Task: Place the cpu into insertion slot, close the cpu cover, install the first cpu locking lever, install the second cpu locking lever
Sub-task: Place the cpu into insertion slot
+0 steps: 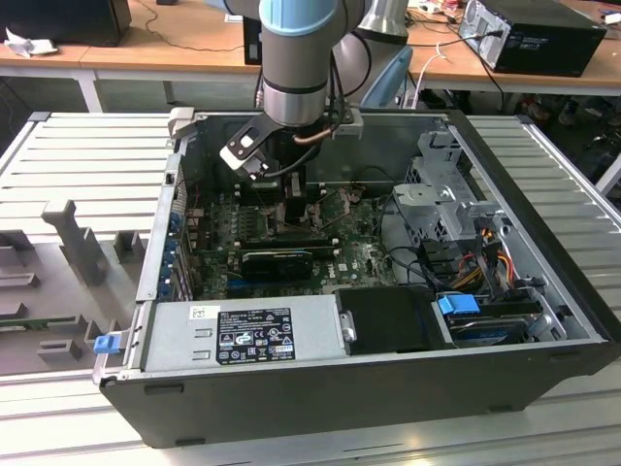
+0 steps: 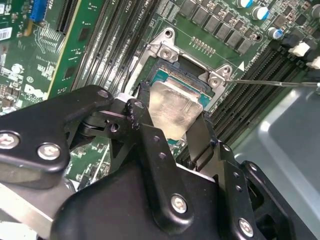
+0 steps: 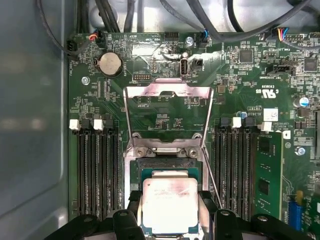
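Starting at the exterior view's left, grey moulded fixtures (image 1: 73,238) are seen on the ribbed table (image 1: 87,146), beside the open computer case (image 1: 320,388). A blue latch (image 1: 107,342) is fitted at the case's near corner, and the power supply (image 1: 243,335) is mounted along its near wall.

Toward the middle, the arm (image 1: 296,58) is seen reaching down into the case, with the gripper (image 1: 294,209) held low over the motherboard (image 1: 359,257). In both wrist views the jaws are drawn in to the width of the cpu (image 3: 170,207). One of the black fingers (image 3: 206,199) is pressed against each of two opposite edges, so the chip is clamped between them. The cpu is held flat, silvery top upward, directly over the insertion slot (image 3: 167,164) and within its metal frame. Whether it is fully seated cannot be told.

The cpu cover (image 3: 167,92) stands open on the far side of the slot from the gripper, and green board is seen through its square opening. A thin metal lever (image 2: 270,82) is seen unlatched, running out from a corner of the slot. Banks of memory slots (image 3: 97,170) are set on either side of the socket.

At the exterior view's right, a metal drive cage (image 1: 446,199) is fixed inside the case. A blue tab (image 1: 458,304) and coloured cables (image 1: 490,257) are seen near it.
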Available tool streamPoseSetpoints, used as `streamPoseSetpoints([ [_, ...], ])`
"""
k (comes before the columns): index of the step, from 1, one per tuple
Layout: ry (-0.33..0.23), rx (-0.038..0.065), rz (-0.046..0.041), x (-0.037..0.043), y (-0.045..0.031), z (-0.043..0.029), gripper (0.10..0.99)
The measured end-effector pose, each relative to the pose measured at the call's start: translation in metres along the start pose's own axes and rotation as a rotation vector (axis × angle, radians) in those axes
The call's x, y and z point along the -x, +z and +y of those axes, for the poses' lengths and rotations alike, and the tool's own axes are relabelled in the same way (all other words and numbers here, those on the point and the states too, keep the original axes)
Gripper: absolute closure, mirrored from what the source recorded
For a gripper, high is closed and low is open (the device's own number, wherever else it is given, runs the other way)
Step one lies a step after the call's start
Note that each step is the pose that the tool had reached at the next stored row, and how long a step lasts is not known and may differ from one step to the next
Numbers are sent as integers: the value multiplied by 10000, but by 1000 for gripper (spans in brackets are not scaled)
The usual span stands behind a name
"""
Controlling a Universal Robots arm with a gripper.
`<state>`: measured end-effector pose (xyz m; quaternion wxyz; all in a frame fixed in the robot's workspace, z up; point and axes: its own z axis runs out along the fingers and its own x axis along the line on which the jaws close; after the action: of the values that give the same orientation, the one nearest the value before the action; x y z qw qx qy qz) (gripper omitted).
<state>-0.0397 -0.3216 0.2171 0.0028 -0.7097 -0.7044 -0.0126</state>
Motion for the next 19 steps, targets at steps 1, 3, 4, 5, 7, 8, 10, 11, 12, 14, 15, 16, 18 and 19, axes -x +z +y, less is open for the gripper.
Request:
streamPoseSetpoints([
  [1,0,0,0,0,12,0,553],
  [3,0,0,0,0,27,0,553],
  [4,1,1,0,0,36,0,553],
  [5,10,0,0,0,42,0,553],
  [7,64,1,-2,0,62,-1,553],
  [8,65,1,-1,-2,70,-1,553],
  [10,65,2,-1,-5,86,-1,553],
  [11,64,1,-1,-7,95,0,553],
  [12,65,2,-1,-8,102,1,553],
  [14,64,2,-1,-9,114,1,553],
  [15,65,1,-2,-9,117,1,553],
  [16,66,1,-2,-9,121,3,553],
  [18,65,1,-1,-9,129,7,553],
  [19,66,2,0,-9,133,7,553],
])
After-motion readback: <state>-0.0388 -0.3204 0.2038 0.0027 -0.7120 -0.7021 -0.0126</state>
